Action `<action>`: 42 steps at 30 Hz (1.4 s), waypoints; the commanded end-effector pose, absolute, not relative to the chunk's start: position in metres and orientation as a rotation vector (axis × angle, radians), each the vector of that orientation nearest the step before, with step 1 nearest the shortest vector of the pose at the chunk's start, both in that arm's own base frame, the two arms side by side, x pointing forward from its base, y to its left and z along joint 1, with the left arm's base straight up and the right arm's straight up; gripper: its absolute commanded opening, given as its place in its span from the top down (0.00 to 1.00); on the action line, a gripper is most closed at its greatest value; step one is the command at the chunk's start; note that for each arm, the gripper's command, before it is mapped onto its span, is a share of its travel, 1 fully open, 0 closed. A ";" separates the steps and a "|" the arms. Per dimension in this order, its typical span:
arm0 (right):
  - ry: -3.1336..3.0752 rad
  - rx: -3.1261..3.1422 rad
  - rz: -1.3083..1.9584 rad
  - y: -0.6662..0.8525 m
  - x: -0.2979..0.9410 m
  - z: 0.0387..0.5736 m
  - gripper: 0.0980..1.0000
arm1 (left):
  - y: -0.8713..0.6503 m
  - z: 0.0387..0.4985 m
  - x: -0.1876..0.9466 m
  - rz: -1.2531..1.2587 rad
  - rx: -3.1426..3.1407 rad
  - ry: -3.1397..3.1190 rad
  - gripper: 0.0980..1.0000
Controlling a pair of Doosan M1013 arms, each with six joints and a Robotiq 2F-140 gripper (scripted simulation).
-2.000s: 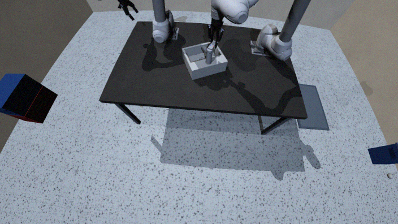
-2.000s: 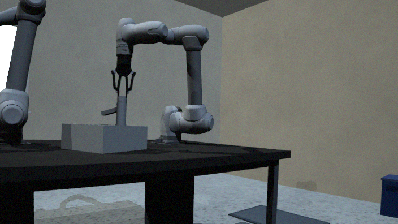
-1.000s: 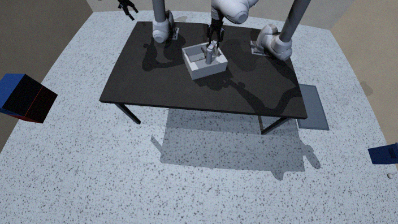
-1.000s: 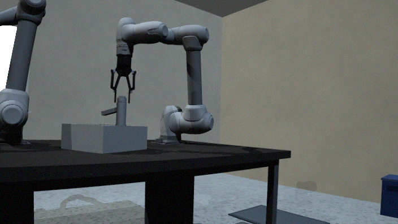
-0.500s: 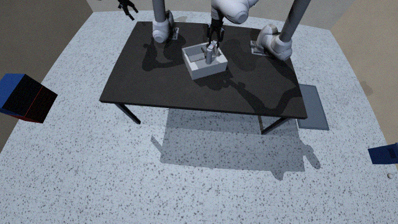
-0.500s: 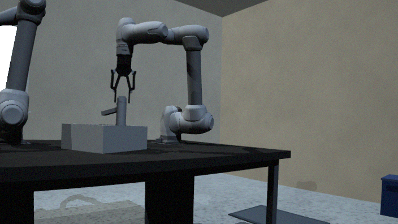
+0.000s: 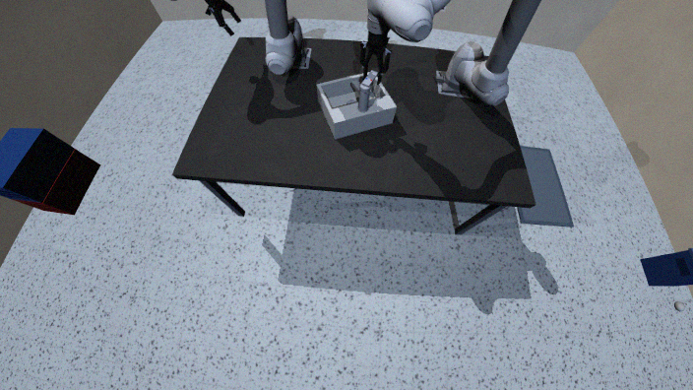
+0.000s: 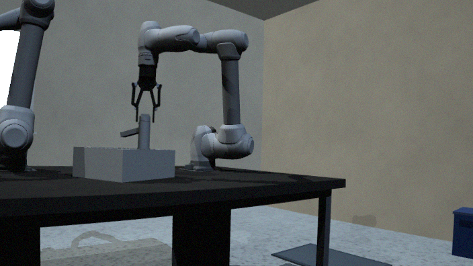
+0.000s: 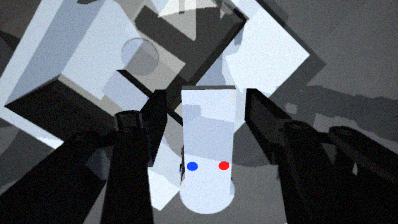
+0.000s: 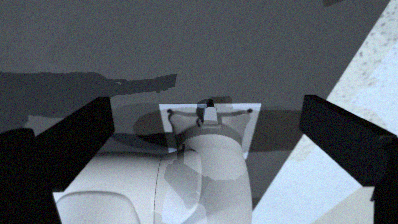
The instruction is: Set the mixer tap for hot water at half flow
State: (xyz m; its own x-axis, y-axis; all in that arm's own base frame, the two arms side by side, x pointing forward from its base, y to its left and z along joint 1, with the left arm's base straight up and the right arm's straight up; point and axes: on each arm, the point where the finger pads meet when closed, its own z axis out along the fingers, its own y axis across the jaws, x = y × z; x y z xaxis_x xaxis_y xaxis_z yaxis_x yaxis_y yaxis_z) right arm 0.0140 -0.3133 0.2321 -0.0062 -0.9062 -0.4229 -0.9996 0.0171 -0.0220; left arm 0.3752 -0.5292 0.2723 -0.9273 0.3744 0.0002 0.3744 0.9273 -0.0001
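The mixer tap (image 7: pixel 364 99) (image 8: pixel 144 136) stands upright at the light grey sink box (image 7: pixel 366 124) (image 8: pixel 148 164). Its spout (image 8: pixel 129 132) slopes down over the box. The pale lever (image 7: pixel 370 79) (image 9: pixel 207 120) points another way than the spout; its exact lift is hard to tell. A red dot (image 9: pixel 223 165) and a blue dot (image 9: pixel 192 166) show near its rounded end. My left gripper (image 7: pixel 372 79) (image 8: pixel 145 121) (image 9: pixel 206 105) is part open, pointing down, one finger on each side of the lever with gaps. My right gripper (image 7: pixel 235 28) (image 10: pixel 207 113) is wide open and empty, far from the tap.
Both arms stand on the dark table (image 7: pixel 276 158) (image 8: pixel 269 185) at its back edge. The right wrist view shows the right arm's own base plate (image 10: pixel 252 112). Blue boxes (image 7: pixel 664 270) (image 8: pixel 463 232) and a grey mat (image 7: pixel 546 192) are on the floor beyond the table.
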 end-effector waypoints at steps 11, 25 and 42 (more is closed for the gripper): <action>1.982 -1.958 0.410 -0.314 0.014 0.233 0.00 | -0.529 0.273 0.375 0.001 -0.600 -3.085 0.57; 1.982 -1.958 0.410 -0.314 0.014 0.233 0.00 | -0.529 0.274 0.375 0.001 -0.600 -3.085 0.57; 1.982 -1.958 0.410 -0.314 0.014 0.233 0.00 | -0.529 0.301 0.375 0.001 -0.600 -3.085 0.57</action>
State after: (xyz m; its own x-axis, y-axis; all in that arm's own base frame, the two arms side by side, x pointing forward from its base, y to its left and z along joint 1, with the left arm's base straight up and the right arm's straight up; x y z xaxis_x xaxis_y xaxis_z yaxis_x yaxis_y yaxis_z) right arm 0.0140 -0.3133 0.2321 -0.0062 -0.9062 -0.4229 -0.9996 0.0171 -0.0220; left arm 0.3752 -0.5291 0.2964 -0.9273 0.3744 0.0005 0.3744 0.9273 0.0001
